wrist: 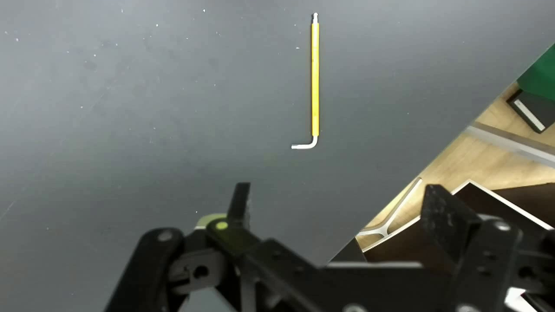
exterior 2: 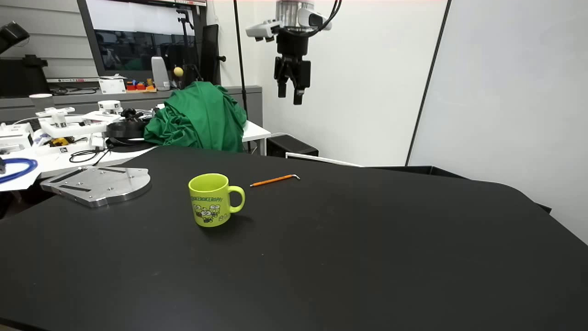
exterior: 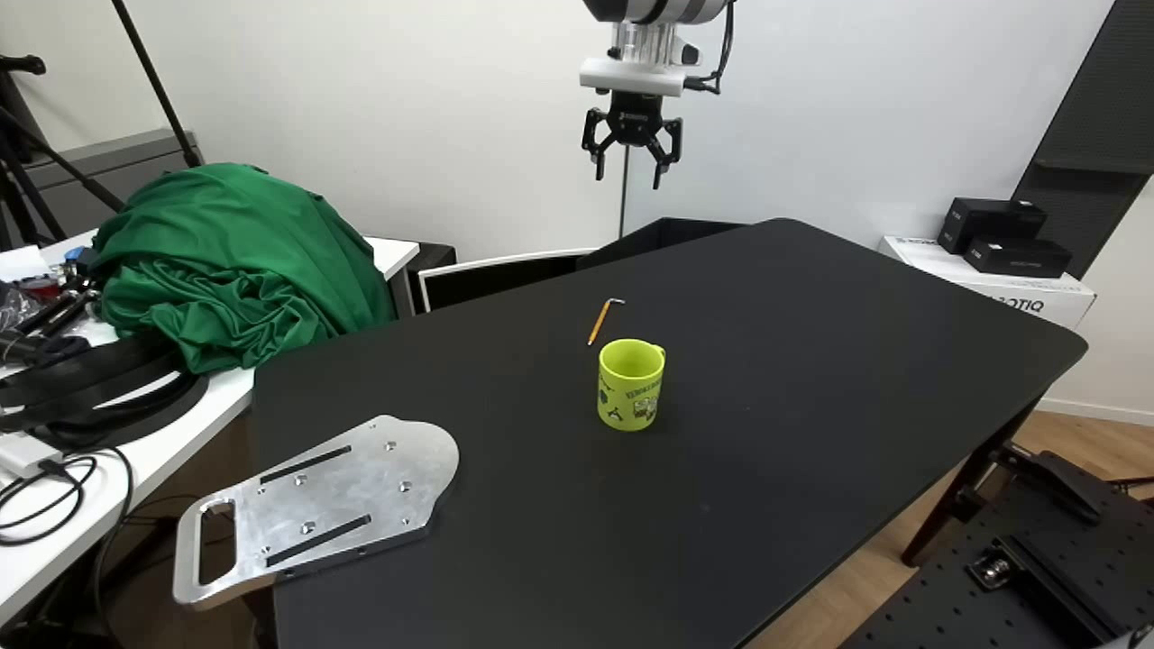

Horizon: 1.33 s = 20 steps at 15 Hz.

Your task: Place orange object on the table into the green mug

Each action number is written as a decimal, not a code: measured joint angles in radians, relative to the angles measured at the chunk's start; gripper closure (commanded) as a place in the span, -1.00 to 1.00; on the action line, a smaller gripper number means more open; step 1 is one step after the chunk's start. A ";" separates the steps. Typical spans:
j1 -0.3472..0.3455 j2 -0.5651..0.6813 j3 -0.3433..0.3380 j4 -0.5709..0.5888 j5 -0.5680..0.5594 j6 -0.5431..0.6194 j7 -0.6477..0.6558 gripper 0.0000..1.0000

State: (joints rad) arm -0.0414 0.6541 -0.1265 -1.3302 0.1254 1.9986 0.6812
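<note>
We see a lime-green cylindrical mug (exterior: pixel 624 392) standing upright on the matt-black worktop (exterior: pixel 766 505), its looped handle out to one side and dark cartoon print on its wall. Near the mug but not touching it, we find a slim orange L-shaped hex key (wrist: pixel 315 80) lying flat on the worktop, its straight end closer to the mug and its bare, bent silver end farther off. The black two-fingered gripper (exterior: pixel 628 178) hangs high above the level of the mug, and we see its fingers spread well apart, most plainly in the wrist view. There we also look down on the whole hex key, from its rounded silver tip to its short bent foot. Well apart from the mug, a flat silver metal plate (exterior: pixel 352 491) with slots and round holes rests on the worktop, its cut-out grip end reaching past the edge. Also well apart from the mug, we have a deep-green heap of crumpled cloth (exterior 2: pixel 202 115) bunched on a white side table (exterior 2: pixel 255 131). On the opposite side of the mug from that cloth, we see black boxes (exterior: pixel 1019 259) sitting on a white cardboard box (exterior: pixel 947 268) in an exterior view.
</note>
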 measured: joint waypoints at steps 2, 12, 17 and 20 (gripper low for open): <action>0.013 0.036 0.000 -0.001 0.000 0.021 0.006 -1.00; 0.020 0.185 0.012 -0.012 0.049 0.216 0.004 -1.00; 0.020 0.236 0.014 -0.020 0.051 0.263 -0.001 -1.00; 0.020 0.263 0.015 -0.024 0.051 0.313 -0.014 -1.00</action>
State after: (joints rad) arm -0.0211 0.9175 -0.1113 -1.3541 0.1762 2.3117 0.6672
